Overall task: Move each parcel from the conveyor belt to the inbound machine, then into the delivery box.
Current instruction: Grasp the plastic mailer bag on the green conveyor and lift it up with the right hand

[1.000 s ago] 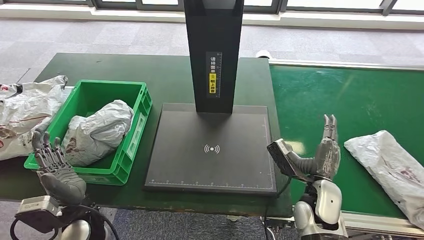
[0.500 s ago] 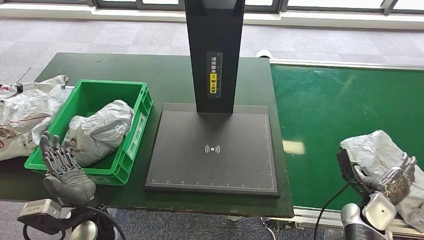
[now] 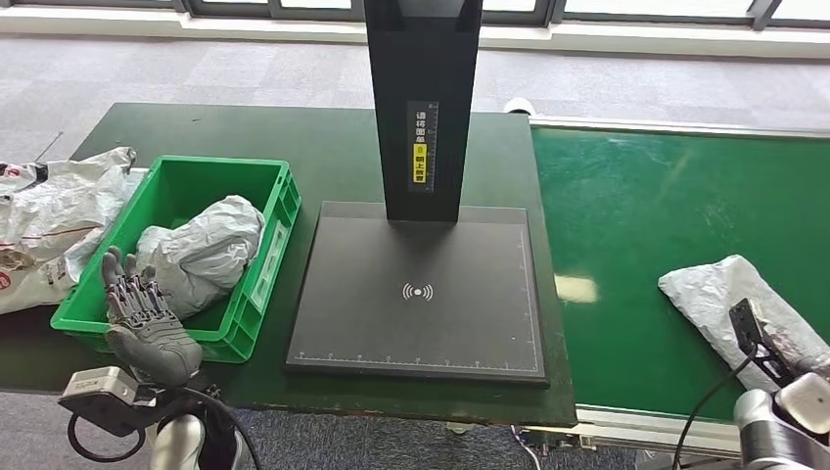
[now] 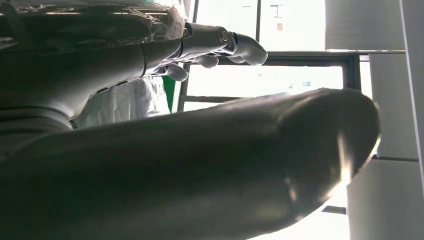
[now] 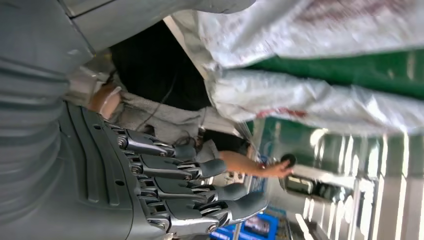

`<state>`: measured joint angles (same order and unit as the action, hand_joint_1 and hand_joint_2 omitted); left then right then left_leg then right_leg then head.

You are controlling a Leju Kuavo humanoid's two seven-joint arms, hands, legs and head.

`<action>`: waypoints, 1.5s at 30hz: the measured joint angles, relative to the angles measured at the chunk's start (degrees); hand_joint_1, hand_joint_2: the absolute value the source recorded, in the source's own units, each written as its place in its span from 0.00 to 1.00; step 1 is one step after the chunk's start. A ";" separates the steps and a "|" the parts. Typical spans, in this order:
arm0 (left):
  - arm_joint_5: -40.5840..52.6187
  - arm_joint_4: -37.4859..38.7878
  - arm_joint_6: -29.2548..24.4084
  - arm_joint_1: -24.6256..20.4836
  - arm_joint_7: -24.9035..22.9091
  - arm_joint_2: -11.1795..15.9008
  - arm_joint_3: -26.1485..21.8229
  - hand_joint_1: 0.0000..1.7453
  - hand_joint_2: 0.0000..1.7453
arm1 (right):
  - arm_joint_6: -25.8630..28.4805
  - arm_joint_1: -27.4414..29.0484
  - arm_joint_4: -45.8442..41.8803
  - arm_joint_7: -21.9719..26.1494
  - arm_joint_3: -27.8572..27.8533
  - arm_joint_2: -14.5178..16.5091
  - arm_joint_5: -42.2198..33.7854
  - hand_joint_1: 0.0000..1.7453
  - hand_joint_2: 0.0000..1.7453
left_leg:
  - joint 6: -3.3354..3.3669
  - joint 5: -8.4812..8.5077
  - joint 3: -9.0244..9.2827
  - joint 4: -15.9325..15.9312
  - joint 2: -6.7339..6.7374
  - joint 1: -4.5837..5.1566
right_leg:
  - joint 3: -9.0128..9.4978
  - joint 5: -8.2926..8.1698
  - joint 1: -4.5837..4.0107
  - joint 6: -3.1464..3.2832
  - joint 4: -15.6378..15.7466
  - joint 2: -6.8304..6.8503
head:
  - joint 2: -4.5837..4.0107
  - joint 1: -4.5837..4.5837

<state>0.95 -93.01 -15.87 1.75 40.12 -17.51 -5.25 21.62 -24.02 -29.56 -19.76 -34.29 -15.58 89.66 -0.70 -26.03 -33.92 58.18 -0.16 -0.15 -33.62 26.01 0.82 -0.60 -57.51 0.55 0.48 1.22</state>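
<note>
One green conveyor belt [image 3: 666, 186], carrying two grey parcels [image 3: 729, 299] at its near right edge. One black inbound machine [image 3: 416, 284]. One green delivery box [image 3: 259, 196], one parcel inside [image 3: 210, 250]. Left hand [image 3: 147, 318] spread, empty; right hand [image 5: 150, 180] fingers apart, empty.

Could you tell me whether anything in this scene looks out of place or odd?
Mostly tidy. One oddity: crumpled grey bags lie heaped on the table's left end, outside the green crate, which holds one parcel. The parcels on the belt lie flat and intact.
</note>
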 joint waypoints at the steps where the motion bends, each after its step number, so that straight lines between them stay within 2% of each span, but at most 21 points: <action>1: -0.13 0.74 -0.01 -0.51 0.00 0.11 0.00 0.00 0.00 | -1.31 -0.11 1.25 -0.48 0.11 -0.58 0.01 0.00 1.00 | 0.01 0.00 -0.02 0.00 -0.05 0.00 | 0.02 0.01 0.00 -0.01 0.00 0.06 | 0.00 -0.01; 6: -0.30 3.23 -0.05 -2.21 0.01 0.59 0.00 0.00 0.00 | -2.74 -0.30 5.21 -0.84 0.68 -2.14 0.07 0.00 1.00 | 0.02 0.01 -0.04 -0.01 -0.09 0.00 | 0.02 0.02 0.00 -0.02 -0.01 0.09 | 0.00 -0.02; 9: 0.22 4.63 -0.11 -3.17 0.01 0.79 0.00 0.00 0.00 | -6.10 -0.78 7.17 -0.14 1.61 -2.26 -0.03 0.00 1.00 | 0.02 0.01 -0.03 -0.01 -0.07 0.00 | 0.02 0.02 0.00 -0.02 -0.01 0.06 | 0.00 -0.01; 18: 0.64 9.03 0.93 -6.14 0.01 1.73 0.00 0.00 0.00 | -17.03 -1.74 10.63 7.54 1.72 -0.53 -2.95 0.00 1.00 | 0.03 0.03 0.01 0.00 -0.07 -0.02 | 0.05 0.02 -0.03 -0.02 -0.02 0.04 | 0.00 -0.01; 19: 0.70 9.54 1.09 -6.55 0.01 1.80 0.00 0.00 0.00 | -18.25 -1.89 10.76 8.10 1.67 -0.49 -3.13 0.22 1.00 | 0.03 0.03 0.02 0.00 -0.06 -0.03 | 0.06 0.02 -0.03 -0.02 -0.02 0.03 | 0.00 -0.01; 22: 0.78 10.70 1.16 -7.44 0.01 1.97 0.00 0.00 0.00 | -20.15 -2.25 11.00 8.72 1.61 -0.44 -3.03 0.97 1.00 | 0.04 0.02 0.07 0.00 0.00 -0.03 | 0.11 0.01 -0.03 -0.03 -0.01 -0.01 | 0.00 0.00; 23: 0.78 10.99 1.16 -7.63 0.01 2.01 0.00 0.00 0.00 | -20.40 -2.32 11.06 8.77 1.61 -0.39 -2.96 1.00 1.00 | 0.04 0.02 0.09 0.00 0.02 -0.03 | 0.12 0.01 -0.03 -0.03 0.00 -0.03 | 0.00 0.01; 28: 0.79 11.85 1.13 -7.83 0.01 2.16 0.00 0.00 0.00 | -21.11 -2.34 11.27 9.88 1.61 -0.26 -2.56 1.00 1.00 | 0.09 0.02 0.10 0.02 0.01 -0.02 | 0.20 -0.01 -0.02 -0.06 0.01 0.00 | 0.00 0.00; 30: 0.82 11.84 0.86 -7.46 0.01 2.19 0.00 0.00 0.00 | -17.81 -2.50 11.27 11.17 1.61 -0.22 -2.16 1.00 1.00 | 0.10 0.02 -0.06 0.02 0.01 -0.01 | 0.25 -0.03 -0.01 -0.08 0.00 0.00 | 0.00 -0.01; 34: 0.84 10.31 -0.11 -5.32 0.02 2.15 0.00 0.00 0.00 | -2.76 -4.66 10.95 14.83 1.57 0.40 -2.88 1.00 1.00 | 0.14 0.01 -0.19 0.01 0.21 0.08 | 0.07 -0.06 0.09 -0.09 -0.02 -0.24 | 0.00 -0.01; 36: 0.84 9.88 -0.24 -4.70 0.03 2.08 0.00 0.00 0.00 | 3.00 -6.37 10.28 18.09 1.33 0.63 -5.08 1.00 1.00 | 0.18 0.12 0.02 0.02 0.18 0.08 | 0.00 -0.11 0.08 -0.11 -0.03 -0.19 | 0.00 0.01; 42: 0.81 9.78 -0.66 -4.47 0.03 1.97 0.00 0.00 0.00 | 7.53 -8.40 8.50 23.33 0.32 1.22 -8.87 1.00 1.00 | 0.22 0.18 -0.09 0.01 -0.18 0.07 | 0.06 -0.09 0.06 -0.13 -0.03 0.21 | 0.00 0.00; 45: 0.69 9.78 -1.02 -4.54 0.03 1.97 0.00 0.00 0.00 | 11.28 -8.56 7.80 27.86 -0.18 1.43 -12.20 1.00 1.00 | 0.23 0.18 -0.12 0.01 -0.17 0.08 | 0.03 -0.09 0.08 -0.13 -0.02 0.18 | 0.00 0.00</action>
<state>1.64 -83.23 -16.88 -2.79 40.15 -15.54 -5.25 32.90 -32.58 -21.75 8.11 -34.47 -14.15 77.46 -0.47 -25.85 -34.04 58.19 -0.32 -0.06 -33.59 25.92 0.91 -0.74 -57.53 0.73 0.48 1.22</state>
